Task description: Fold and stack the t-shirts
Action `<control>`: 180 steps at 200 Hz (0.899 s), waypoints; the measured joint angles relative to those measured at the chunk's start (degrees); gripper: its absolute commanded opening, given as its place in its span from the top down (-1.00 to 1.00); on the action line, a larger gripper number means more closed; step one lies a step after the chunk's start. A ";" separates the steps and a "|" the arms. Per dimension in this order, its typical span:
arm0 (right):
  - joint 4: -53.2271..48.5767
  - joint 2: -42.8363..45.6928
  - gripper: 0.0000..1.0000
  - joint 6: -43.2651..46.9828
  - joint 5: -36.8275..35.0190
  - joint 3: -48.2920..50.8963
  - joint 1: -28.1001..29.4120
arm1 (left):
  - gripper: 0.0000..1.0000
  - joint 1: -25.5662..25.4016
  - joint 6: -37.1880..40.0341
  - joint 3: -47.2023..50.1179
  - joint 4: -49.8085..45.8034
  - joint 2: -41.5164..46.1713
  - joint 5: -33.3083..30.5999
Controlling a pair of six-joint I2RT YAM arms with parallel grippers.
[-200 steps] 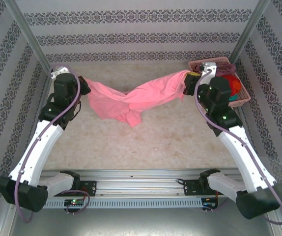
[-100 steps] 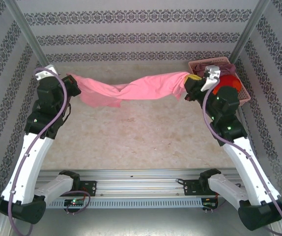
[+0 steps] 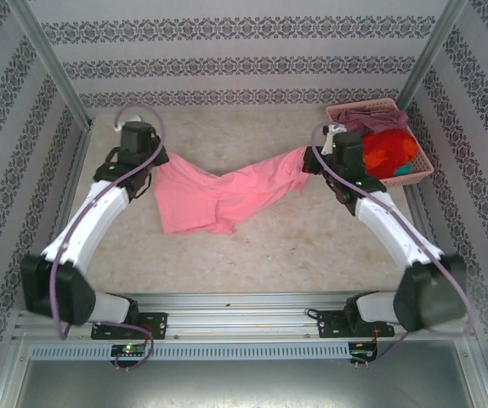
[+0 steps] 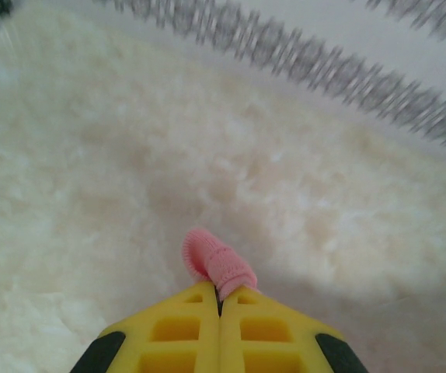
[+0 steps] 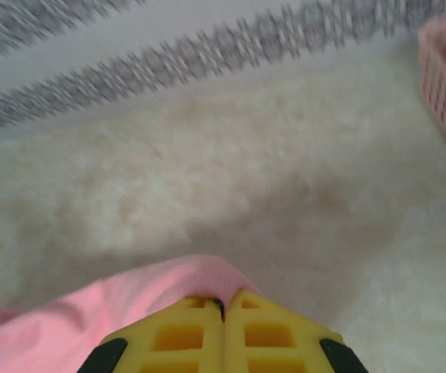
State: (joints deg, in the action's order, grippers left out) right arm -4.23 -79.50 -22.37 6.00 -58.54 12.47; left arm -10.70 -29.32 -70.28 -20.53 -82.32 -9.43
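Pink t-shirt (image 3: 218, 191) hangs bunched between the two arms over the middle of the table (image 3: 312, 246), its sagging middle apparently on the surface. The left gripper (image 4: 220, 301) is clamped on a small nub of cloth, and the right gripper (image 5: 224, 305) pinches the opposite edge. The step in hand looks like spreading the shirt flat before folding. Next, both ends likely need lowering evenly while pulled apart. An orange-red shirt (image 3: 387, 153) and a mauve shirt (image 3: 371, 117) wait in the pink basket (image 3: 421, 174)
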 measured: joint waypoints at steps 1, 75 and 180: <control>0.00 -0.63 1.00 -0.09 0.02 -0.13 -0.02 | 1.00 0.02 -0.02 0.02 0.07 -0.63 0.00; 0.61 -25.14 1.00 -2.60 0.72 -13.53 -4.26 | 0.49 2.23 -0.55 -10.32 4.74 -27.89 5.62; 4.15 -18.40 -0.29 -3.65 0.81 -7.19 -6.21 | -0.84 3.32 -2.80 0.48 9.97 -19.30 6.45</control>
State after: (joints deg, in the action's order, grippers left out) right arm -0.08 -97.91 -26.02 6.81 -65.73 6.26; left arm -7.38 -32.12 -69.80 -10.57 -101.62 -2.98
